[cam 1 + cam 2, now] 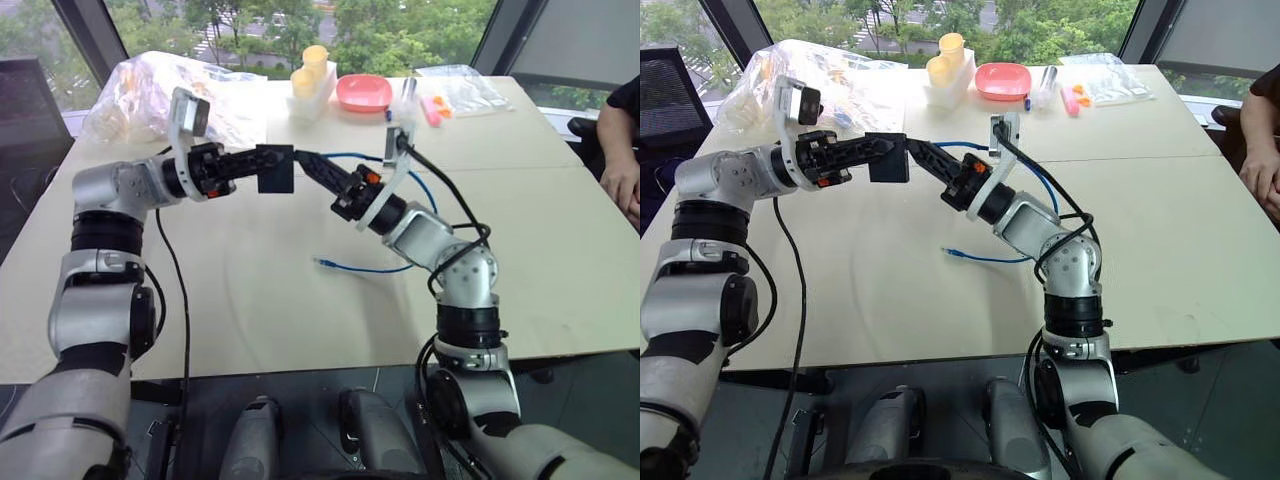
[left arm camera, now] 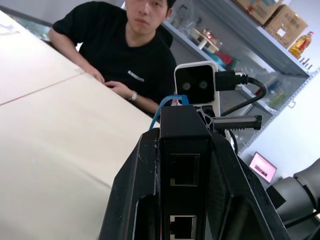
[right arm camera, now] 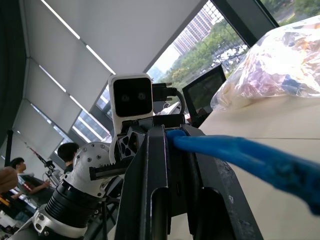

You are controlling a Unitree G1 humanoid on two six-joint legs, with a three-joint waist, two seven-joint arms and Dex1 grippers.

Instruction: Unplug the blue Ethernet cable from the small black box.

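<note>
- Head views: my left gripper (image 1: 262, 166) is clamped on the small black box (image 1: 275, 169), held above the table (image 1: 250, 300). My right gripper (image 1: 312, 166), fingers pinched together, meets the box from its 3 o'clock side. The blue cable (image 1: 372, 267) trails toward 5 o'clock, its free plug lying on the table.
- Left wrist view: box (image 2: 183, 150) between my fingers (image 2: 131, 200); a person (image 2: 127, 50) sits behind.
- Right wrist view: cable (image 3: 240, 155) runs to the box's edge; I can't tell if it is still plugged in.

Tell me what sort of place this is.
Probably an upper-floor office or lab: a large table beside tall windows over treetops, storage shelves with boxes, and a seated person.
</note>
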